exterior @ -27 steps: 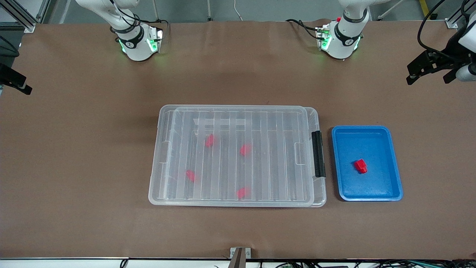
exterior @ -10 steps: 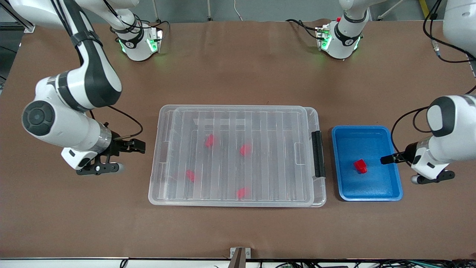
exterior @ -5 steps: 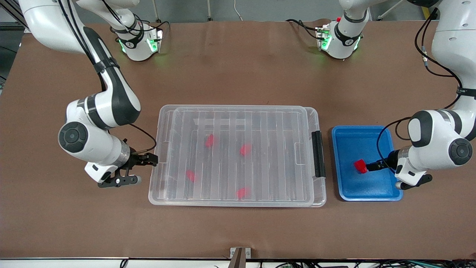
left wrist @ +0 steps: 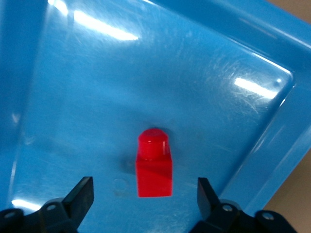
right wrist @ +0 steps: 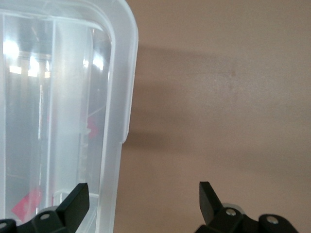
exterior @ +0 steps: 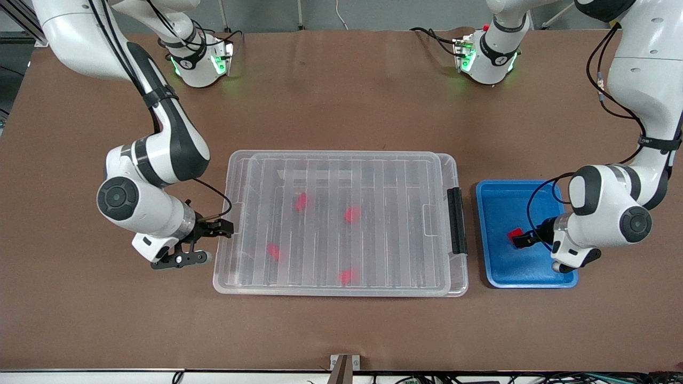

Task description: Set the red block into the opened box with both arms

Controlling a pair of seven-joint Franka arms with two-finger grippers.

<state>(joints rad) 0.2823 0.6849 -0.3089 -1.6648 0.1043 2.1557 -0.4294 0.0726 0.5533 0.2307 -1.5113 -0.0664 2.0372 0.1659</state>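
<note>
A small red block [exterior: 515, 233] [left wrist: 154, 165] lies flat in the blue tray [exterior: 512, 202] [left wrist: 87, 87]. My left gripper [exterior: 522, 239] [left wrist: 144, 196] is coming down over the tray, open, one finger on each side of the block with a gap on both sides. The clear box [exterior: 341, 155] [right wrist: 119, 97] stands mid-table with its ribbed lid lying on it. My right gripper [exterior: 223, 228] [right wrist: 142, 200] is open at the box's short edge toward the right arm's end, its jaws straddling the rim.
Several more red blocks [exterior: 351, 214] show through the lid, two of them [right wrist: 26, 204] in the right wrist view. A black latch bar [exterior: 455, 220] runs along the box's short side next to the tray. Bare brown table surrounds both.
Both arms have swung in from the table's ends. The left gripper came down over the block in the tray; the right gripper closed in on the box's short edge.
</note>
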